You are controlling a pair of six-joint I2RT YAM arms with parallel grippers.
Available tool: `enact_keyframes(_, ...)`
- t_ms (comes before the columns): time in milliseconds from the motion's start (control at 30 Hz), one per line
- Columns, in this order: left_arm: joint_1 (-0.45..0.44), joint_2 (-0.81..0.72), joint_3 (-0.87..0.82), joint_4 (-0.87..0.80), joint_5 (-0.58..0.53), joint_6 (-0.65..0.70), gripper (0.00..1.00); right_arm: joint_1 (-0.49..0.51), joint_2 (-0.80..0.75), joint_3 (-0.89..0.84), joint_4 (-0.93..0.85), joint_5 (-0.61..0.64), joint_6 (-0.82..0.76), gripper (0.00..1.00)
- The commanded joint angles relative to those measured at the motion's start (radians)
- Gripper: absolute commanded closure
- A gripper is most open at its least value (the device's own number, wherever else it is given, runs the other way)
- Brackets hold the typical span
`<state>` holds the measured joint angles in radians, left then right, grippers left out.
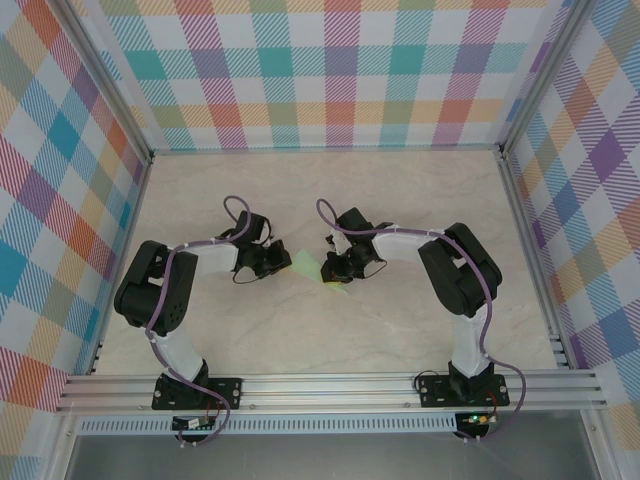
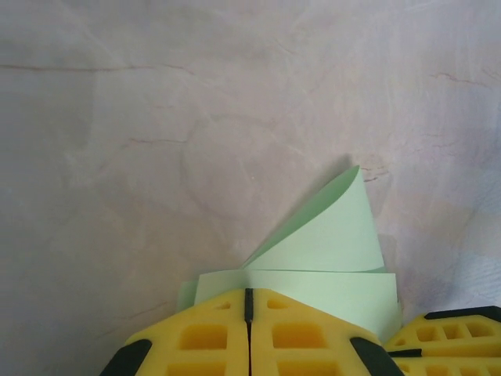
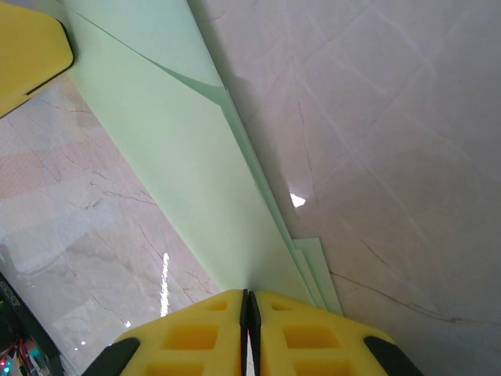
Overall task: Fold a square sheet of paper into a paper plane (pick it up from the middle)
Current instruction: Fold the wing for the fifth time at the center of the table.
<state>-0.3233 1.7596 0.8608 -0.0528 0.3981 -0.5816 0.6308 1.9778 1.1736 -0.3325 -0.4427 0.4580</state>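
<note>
Left fingers (image 2: 205, 337) closing tight on the left end of the folded paper (image 1: 312, 268) | folded paper stretching between both arms at mid-tabletop (image 1: 400, 200), one flap curling upward | right fingers (image 3: 313, 337) slightly open at its right end.

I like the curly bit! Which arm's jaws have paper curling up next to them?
The left arm: a flap of the green paper curls up just past its shut jaws. By the right arm, the layers lie flat.
</note>
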Motion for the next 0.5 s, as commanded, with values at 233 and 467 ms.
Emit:
enact_keyframes(233,0.093,0.003,0.060,-0.211,-0.267,0.044,0.94,-0.008,0.046,-0.042,-0.100,0.096,-0.014,0.87)
enact_keyframes(467,0.102,-0.038,0.168,-0.334,-0.264,0.117,0.93,-0.008,0.035,-0.043,-0.100,0.089,-0.022,0.87)
